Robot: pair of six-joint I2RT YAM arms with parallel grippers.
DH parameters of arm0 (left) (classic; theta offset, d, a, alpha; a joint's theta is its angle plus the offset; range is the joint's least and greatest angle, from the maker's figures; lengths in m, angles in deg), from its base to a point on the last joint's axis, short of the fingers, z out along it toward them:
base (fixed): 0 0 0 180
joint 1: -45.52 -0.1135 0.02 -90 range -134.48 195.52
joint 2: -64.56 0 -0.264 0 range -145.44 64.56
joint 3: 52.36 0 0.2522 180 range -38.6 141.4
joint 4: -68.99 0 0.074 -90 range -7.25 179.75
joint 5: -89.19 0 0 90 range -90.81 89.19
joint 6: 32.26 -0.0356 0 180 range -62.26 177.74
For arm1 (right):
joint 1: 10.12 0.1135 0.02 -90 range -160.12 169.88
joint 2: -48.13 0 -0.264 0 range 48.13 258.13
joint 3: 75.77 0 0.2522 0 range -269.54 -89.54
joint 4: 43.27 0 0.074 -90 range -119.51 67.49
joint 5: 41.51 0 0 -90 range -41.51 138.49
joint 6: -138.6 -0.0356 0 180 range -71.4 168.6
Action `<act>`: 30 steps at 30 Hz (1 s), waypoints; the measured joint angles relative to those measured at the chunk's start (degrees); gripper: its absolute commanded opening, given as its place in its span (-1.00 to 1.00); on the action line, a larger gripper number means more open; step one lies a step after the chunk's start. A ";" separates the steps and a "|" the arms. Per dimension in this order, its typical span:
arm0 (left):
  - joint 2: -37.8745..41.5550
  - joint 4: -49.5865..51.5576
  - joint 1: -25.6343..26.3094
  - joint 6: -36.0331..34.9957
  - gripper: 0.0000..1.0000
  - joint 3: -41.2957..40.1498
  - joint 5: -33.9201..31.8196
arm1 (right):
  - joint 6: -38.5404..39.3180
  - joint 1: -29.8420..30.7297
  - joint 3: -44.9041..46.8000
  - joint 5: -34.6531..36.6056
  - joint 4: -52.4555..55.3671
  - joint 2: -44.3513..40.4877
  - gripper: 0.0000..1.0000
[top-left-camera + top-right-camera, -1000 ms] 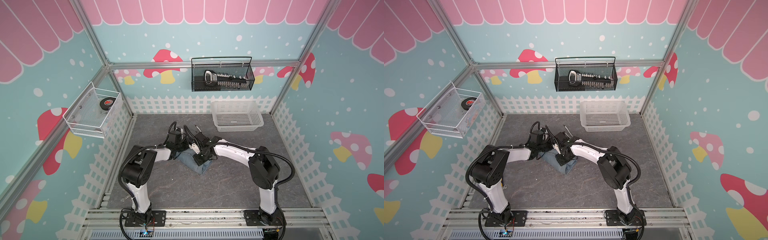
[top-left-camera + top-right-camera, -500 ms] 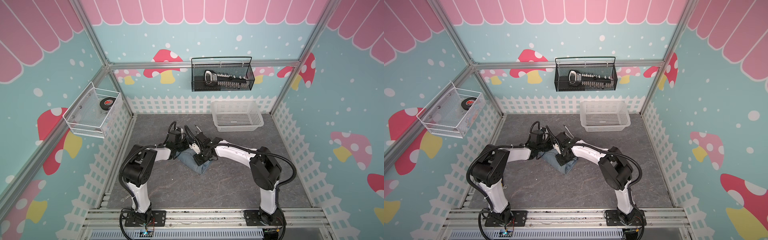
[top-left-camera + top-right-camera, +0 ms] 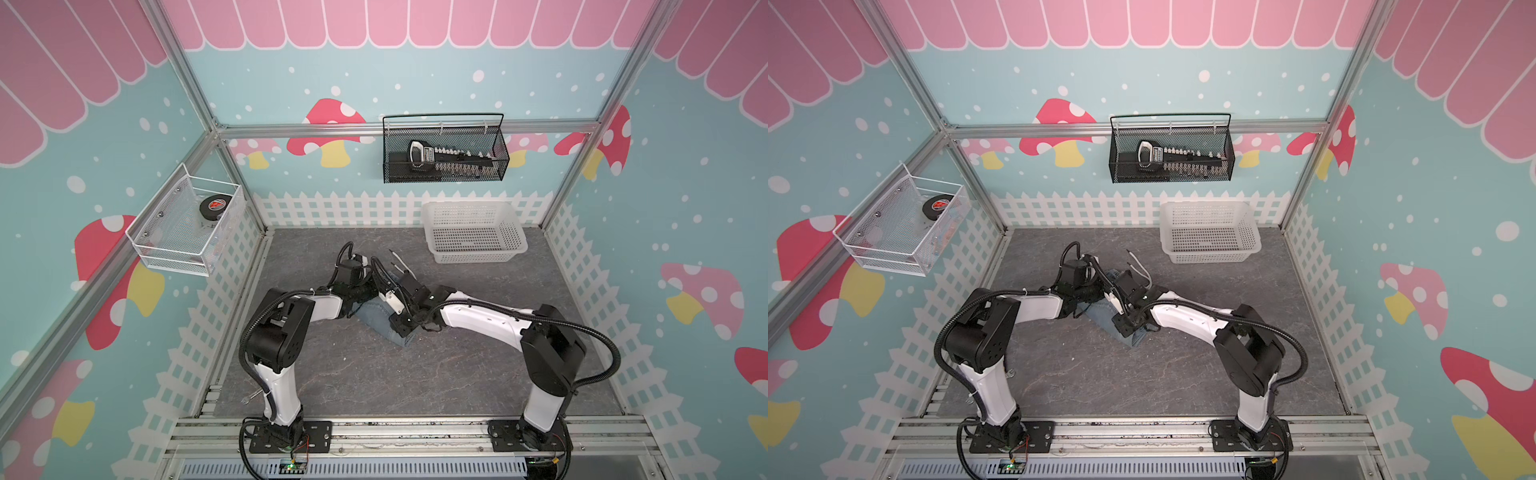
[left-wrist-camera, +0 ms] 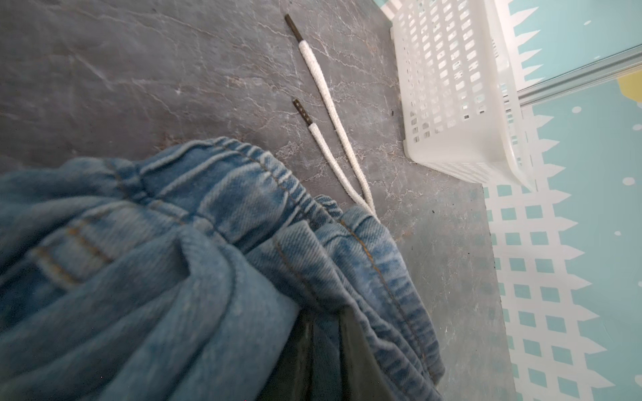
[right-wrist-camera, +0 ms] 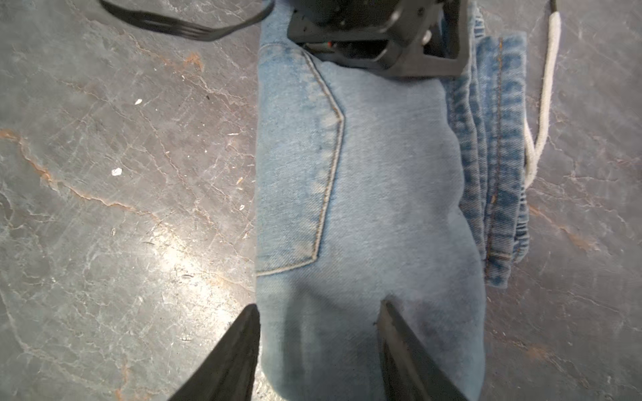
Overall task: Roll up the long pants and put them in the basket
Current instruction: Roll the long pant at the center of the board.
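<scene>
Well, long pants (image 3: 376, 318) lie on grey tabletop (image 3: 374, 374); mushroom-printed walls (image 3: 685, 216).

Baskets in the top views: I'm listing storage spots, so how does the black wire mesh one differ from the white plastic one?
The black wire mesh basket hangs on the back wall; the white plastic basket sits on the grey table. The black one holds a dark tool; the white one looks empty. Both are open-topped, rectangular and perforated.

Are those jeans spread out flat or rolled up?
Rolled up: the jeans form a compact bundle, with only the waistband and drawstring sticking out.
</scene>
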 measured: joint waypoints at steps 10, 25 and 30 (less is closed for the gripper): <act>16.96 11.41 -2.75 0.92 -0.63 -5.09 -3.37 | -5.60 -3.39 1.01 -25.05 11.52 -7.58 -1.00; 41.38 20.46 6.56 2.91 -0.61 -12.96 -13.27 | -18.10 -11.45 2.97 -59.91 13.79 -9.20 -1.00; 40.74 20.33 7.21 3.45 -0.61 -14.93 -13.86 | -22.25 -16.79 5.09 -66.84 10.88 -8.74 -1.00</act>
